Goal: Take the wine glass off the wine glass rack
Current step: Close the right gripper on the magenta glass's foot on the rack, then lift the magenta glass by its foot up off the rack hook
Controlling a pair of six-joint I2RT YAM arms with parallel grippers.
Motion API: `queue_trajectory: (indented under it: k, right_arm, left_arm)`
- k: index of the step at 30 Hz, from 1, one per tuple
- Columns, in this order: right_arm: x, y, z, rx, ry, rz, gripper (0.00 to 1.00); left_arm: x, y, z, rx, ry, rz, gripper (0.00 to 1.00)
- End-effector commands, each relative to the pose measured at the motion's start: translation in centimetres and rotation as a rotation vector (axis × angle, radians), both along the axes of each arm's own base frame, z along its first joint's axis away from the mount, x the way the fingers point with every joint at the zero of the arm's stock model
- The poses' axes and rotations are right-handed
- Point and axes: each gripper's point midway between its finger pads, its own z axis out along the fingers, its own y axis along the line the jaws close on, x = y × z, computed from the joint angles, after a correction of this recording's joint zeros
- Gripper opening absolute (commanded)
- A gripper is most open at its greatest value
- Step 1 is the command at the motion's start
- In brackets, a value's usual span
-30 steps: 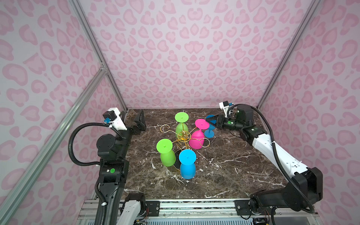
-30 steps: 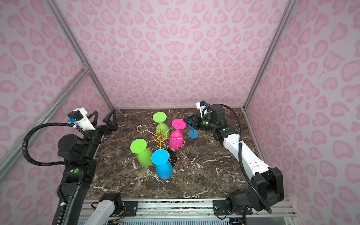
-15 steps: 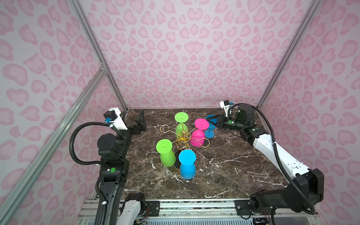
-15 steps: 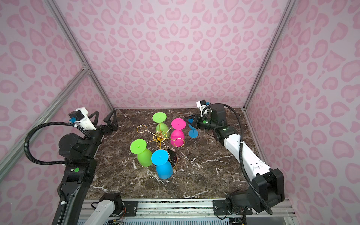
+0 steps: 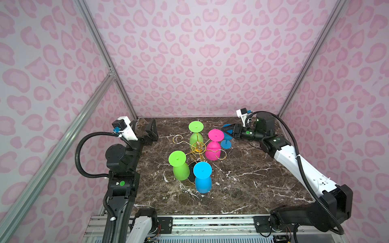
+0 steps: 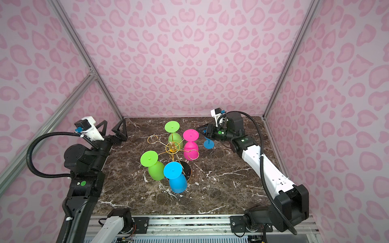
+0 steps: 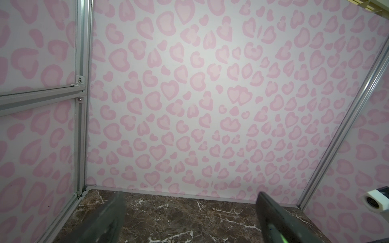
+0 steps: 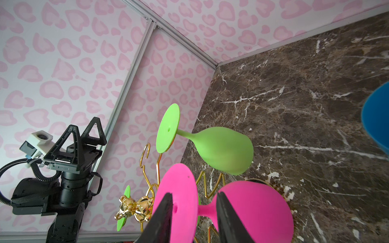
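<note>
The gold wire wine glass rack (image 5: 197, 147) stands mid-table on a black base (image 5: 192, 171). Several wine glasses hang upside down from it: a far green one (image 5: 196, 136), a pink one (image 5: 212, 150), a near green one (image 5: 180, 170) and a blue one (image 5: 202, 181). Another blue wine glass (image 5: 226, 144) stands upright on the table right of the rack. My right gripper (image 5: 224, 130) hovers beside it, open. In the right wrist view the pink glass (image 8: 259, 210) shows beyond the parted fingertips (image 8: 168, 202), and the blue bowl (image 8: 376, 120) lies off to the side. My left gripper (image 6: 112, 128) is open and empty at the far left.
Dark marble table (image 5: 252, 178) inside pink patterned walls with aluminium corner posts (image 5: 126, 101). An empty gold hook (image 5: 177, 139) points to the far left of the rack, another (image 5: 221, 153) toward the right. The left wrist view shows mostly table (image 7: 189, 221) and wall.
The right gripper's jaws stand wider apart than half a second ago. Both arms, the rack and the other glasses keep their places, but the pink glass has shifted a little to the left.
</note>
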Motion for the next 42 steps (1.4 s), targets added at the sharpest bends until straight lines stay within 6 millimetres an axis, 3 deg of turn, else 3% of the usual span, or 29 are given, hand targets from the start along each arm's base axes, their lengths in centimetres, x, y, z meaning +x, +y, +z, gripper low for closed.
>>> queue_trajectory:
  k: [1,10,21,42]
  right_arm:
    - [-0.2,0.0,-0.6,-0.026,-0.001,0.002,0.38]
    - [-0.4,0.1,-1.3,-0.046,0.012,0.007,0.37]
    - [-0.2,0.3,-1.1,-0.046,0.010,0.006,0.14]
    - [-0.2,0.4,2.3,0.066,-0.006,-0.002,0.00]
  left_arm:
    - [-0.1,0.2,0.4,-0.003,-0.017,0.008,0.97]
    - [-0.1,0.1,0.3,-0.003,-0.016,0.005,0.97]
    - [-0.1,0.1,0.3,-0.009,-0.017,0.002,0.97]
    - [-0.5,-0.1,0.7,-0.010,-0.029,-0.006,0.97]
